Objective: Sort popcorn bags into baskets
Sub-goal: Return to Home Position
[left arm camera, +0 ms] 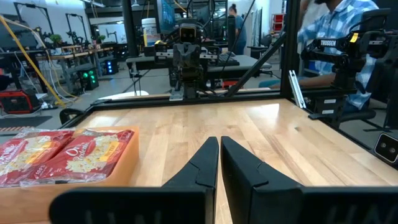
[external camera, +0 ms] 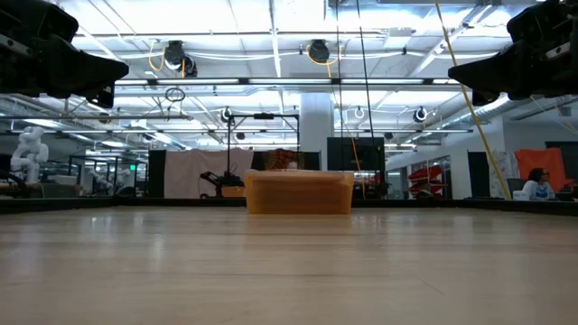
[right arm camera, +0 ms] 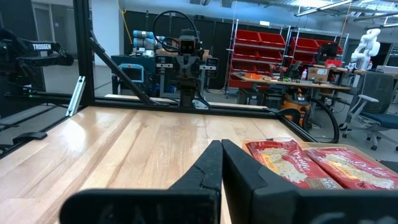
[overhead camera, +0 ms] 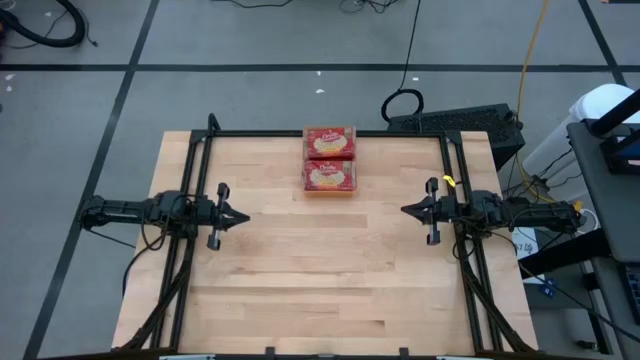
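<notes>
You see red popcorn bags (overhead camera: 329,143), printed with cream-yellow popcorn, in a translucent orange tray (external camera: 298,192) at the far edge of the table (overhead camera: 320,270). Its wood is pale and plank-striped; the frame (overhead camera: 260,133), left gripper (overhead camera: 240,217) and right gripper (overhead camera: 408,209) are black.

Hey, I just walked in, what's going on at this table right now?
Nothing is being handled at this moment. The left hand and the right hand hang shut and empty at opposite sides of the table, pointing toward each other. The red popcorn bags lie in the orange basket at the middle of the table's far edge. No loose bags show elsewhere on it.
</notes>
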